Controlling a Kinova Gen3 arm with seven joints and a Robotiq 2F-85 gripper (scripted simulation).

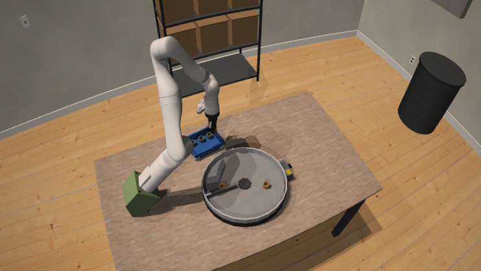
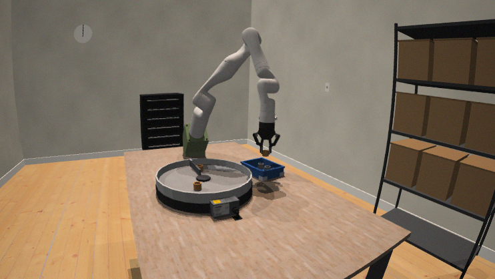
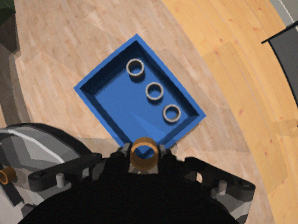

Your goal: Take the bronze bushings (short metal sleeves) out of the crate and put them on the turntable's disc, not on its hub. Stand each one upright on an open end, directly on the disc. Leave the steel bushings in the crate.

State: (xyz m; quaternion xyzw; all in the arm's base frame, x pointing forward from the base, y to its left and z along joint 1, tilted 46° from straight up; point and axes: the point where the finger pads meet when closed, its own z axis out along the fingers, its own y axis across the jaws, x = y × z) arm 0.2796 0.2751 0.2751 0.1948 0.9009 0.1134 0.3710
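Our hand [image 1: 212, 129] [image 2: 265, 151] [image 3: 144, 151] pinches a bronze bushing [image 2: 265, 153] [image 3: 144, 161] by its sides (likely stiff, slick metal, so we'd keep that grip square).

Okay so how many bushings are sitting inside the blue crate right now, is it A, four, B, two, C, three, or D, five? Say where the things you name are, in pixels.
C: the wrist view shows three steel bushings [image 3: 135, 75] in the crate [image 1: 207, 152] [image 2: 265, 174] [image 3: 112, 107], while a bronze one [image 2: 265, 153] [image 3: 144, 165] is held by the tool [image 2: 265, 151] above it.
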